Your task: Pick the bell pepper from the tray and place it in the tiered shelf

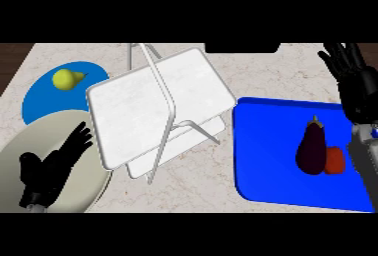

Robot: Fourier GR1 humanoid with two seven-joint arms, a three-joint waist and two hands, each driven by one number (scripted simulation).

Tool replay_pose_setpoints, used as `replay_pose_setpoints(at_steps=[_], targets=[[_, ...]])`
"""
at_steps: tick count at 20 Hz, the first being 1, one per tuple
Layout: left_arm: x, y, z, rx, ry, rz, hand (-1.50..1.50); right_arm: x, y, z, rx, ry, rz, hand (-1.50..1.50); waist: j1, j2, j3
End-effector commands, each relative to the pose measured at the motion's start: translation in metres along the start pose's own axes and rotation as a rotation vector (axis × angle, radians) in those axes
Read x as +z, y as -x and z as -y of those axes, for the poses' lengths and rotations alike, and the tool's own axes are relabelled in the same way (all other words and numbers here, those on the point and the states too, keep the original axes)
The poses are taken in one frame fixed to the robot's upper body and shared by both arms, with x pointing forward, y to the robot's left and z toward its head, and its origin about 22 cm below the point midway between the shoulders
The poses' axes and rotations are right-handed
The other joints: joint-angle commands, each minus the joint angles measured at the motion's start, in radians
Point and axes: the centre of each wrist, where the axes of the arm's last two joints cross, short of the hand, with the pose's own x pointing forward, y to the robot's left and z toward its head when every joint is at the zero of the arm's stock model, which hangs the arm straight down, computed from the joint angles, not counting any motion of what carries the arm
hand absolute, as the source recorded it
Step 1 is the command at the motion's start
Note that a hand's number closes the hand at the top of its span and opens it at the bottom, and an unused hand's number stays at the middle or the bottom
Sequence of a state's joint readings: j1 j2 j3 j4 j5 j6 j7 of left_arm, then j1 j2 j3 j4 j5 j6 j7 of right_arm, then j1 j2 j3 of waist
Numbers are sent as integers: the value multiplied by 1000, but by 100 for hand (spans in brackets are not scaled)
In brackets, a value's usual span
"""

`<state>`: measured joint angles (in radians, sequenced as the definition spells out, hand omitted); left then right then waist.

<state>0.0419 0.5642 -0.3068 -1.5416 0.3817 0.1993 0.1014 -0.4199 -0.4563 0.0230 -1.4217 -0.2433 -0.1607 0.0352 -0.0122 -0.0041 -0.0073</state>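
Observation:
A red-orange bell pepper [336,160] lies on the blue tray [266,150] at the right, touching the right side of a dark purple eggplant [312,148] that hides part of it. The white tiered shelf [159,100], two tilted panels on a thin wire frame, stands in the middle of the counter. My right hand [345,65] is open at the upper right, fingers spread, beyond the tray's far corner and well away from the pepper. Its forearm runs down the right edge. My left hand [50,162] rests open at the lower left.
A yellow pear [66,79] sits on a blue plate [40,102] at the far left. Under my left hand lies a large pale plate [44,131]. A dark object [242,47] sits at the counter's back edge. Bare marble shows between shelf and tray.

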Motion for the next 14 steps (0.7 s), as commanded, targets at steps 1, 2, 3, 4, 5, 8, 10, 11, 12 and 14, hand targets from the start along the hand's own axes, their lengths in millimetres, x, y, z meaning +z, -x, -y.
replay_pose_setpoints(at_steps=[1, 2, 3, 4, 5, 8, 10, 11, 12, 14], targets=[[12, 7, 13, -8, -4, 5, 0, 23, -3, 40, 114, 110, -74, -150, -2, -2, 7], [2, 4, -1, -32, -31, -4, 0, 35, 14, 47, 180, 199, -140, -150, -32, -4, 6], [5, 6, -2, -31, -35, 23, 0, 45, 30, 81, 263, 295, -201, -150, -48, -1, 6], [9, 10, -12, -42, -63, 17, 0, 53, 27, 111, 345, 376, -265, -150, -85, -5, 4], [9, 9, -14, -49, -78, 29, 0, 67, 39, 129, 428, 447, -326, -150, -103, -2, 4], [25, 24, -12, -31, -74, 8, 0, 118, 63, 186, 724, 617, -595, 150, -139, 10, -2], [18, 26, -1, -35, -51, 26, 0, 132, 70, 179, 430, 782, -539, 150, -100, -2, 7], [19, 18, 11, -36, -16, 26, 0, 153, 79, 168, 392, 773, -507, -150, -78, -4, 8], [17, 30, 18, -49, 12, 31, 0, 159, 79, 168, 321, 745, -483, -150, -58, -1, 7], [1, 21, 20, -56, 23, 27, 0, 168, 81, 158, 264, 648, -395, -150, -43, 2, 8]])
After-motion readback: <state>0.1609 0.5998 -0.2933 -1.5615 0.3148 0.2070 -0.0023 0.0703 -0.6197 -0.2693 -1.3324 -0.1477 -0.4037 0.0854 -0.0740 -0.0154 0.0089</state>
